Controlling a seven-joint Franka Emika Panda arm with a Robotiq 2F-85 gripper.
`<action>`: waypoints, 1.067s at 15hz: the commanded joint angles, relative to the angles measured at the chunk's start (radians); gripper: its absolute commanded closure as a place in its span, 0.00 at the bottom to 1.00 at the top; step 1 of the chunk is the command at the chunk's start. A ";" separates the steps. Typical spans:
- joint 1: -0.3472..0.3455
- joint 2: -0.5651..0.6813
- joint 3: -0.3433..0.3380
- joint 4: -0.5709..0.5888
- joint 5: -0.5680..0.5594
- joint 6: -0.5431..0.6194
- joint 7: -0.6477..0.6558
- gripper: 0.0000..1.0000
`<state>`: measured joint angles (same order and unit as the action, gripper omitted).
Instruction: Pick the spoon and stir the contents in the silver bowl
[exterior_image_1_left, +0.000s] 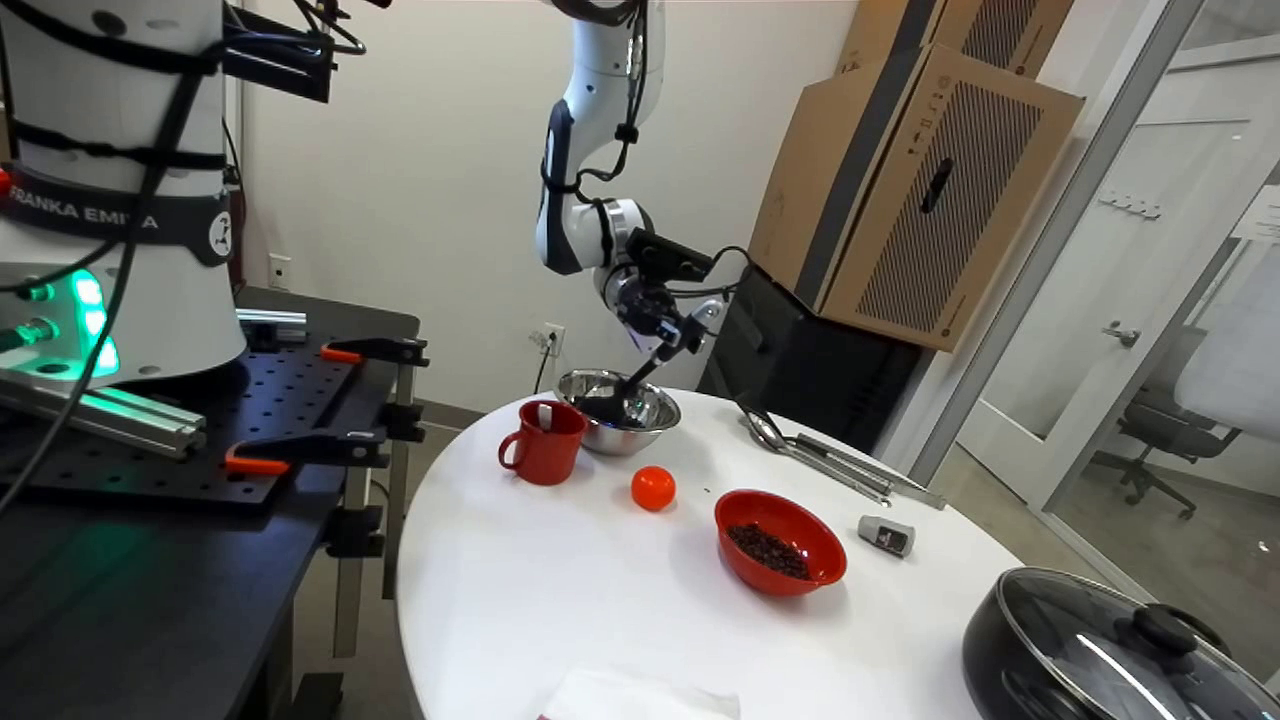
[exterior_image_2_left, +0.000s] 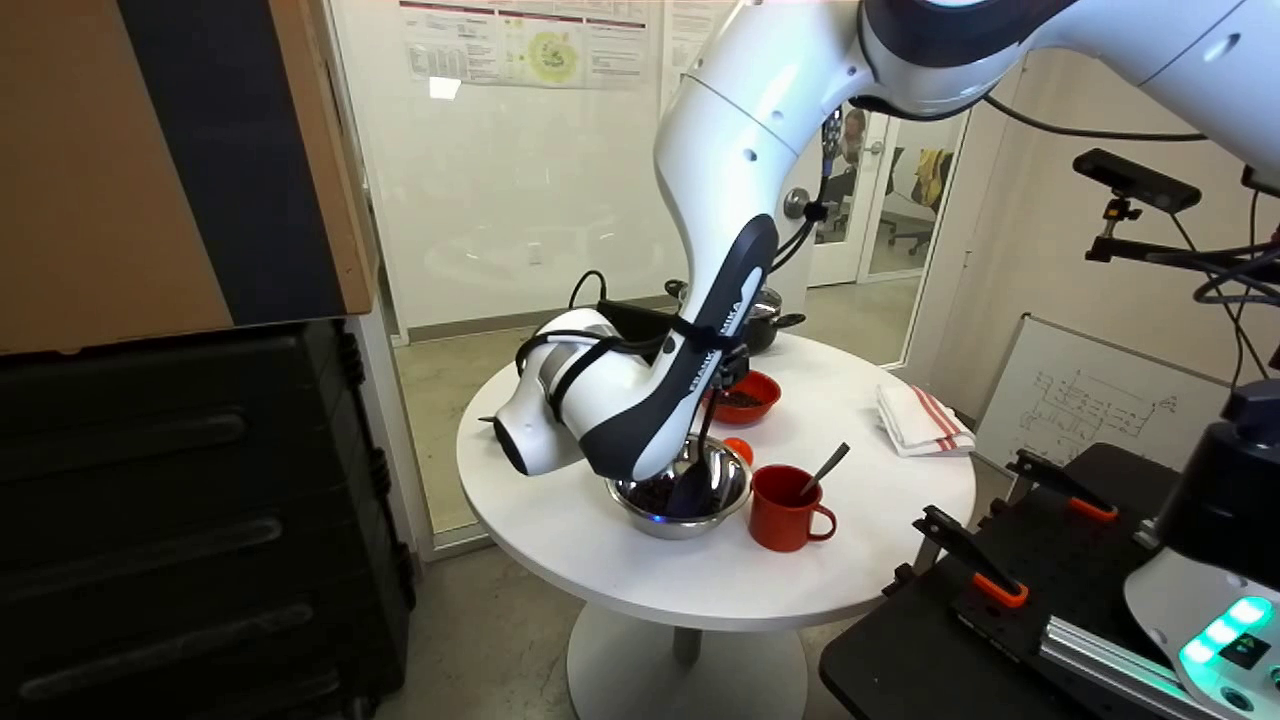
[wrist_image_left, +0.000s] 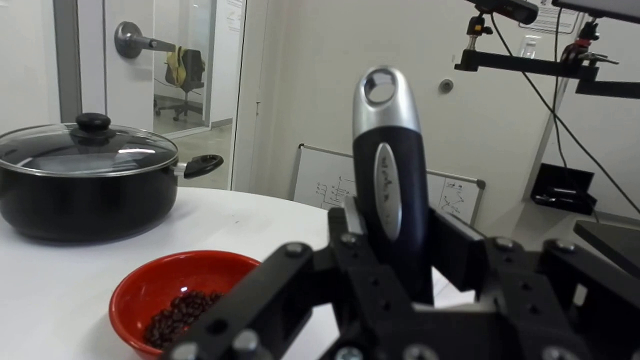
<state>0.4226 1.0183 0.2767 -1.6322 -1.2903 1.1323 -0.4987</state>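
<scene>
My gripper (wrist_image_left: 392, 225) is shut on the handle of the black spoon (wrist_image_left: 387, 170); the handle's silver end rises above the fingers in the wrist view. In an exterior view the gripper (exterior_image_1_left: 682, 335) is above the far side of the table, and the spoon (exterior_image_1_left: 645, 371) slants down into the silver bowl (exterior_image_1_left: 622, 440). In an exterior view the spoon's scoop (exterior_image_2_left: 692, 488) is inside the silver bowl (exterior_image_2_left: 672, 527), among dark contents (exterior_image_2_left: 652, 490). There the arm mostly hides the gripper. The wrist view does not show the silver bowl or the scoop.
A red mug (exterior_image_1_left: 548, 452) stands close beside the silver bowl. A round orange-red item (exterior_image_1_left: 653, 488), a red bowl of dark beans (exterior_image_1_left: 735, 560), metal utensils (exterior_image_1_left: 825, 462), a small grey object (exterior_image_1_left: 886, 536), a lidded black pot (exterior_image_1_left: 1030, 650) and a folded towel (exterior_image_2_left: 915, 420) share the table.
</scene>
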 joint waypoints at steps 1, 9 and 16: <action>0.017 0.034 -0.019 0.039 -0.028 -0.019 0.079 0.92; 0.037 0.050 -0.054 0.055 -0.074 -0.064 0.200 0.92; 0.033 0.041 -0.040 0.031 -0.108 -0.114 0.074 0.92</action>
<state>0.4594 1.0497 0.2239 -1.6077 -1.3892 1.0509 -0.3212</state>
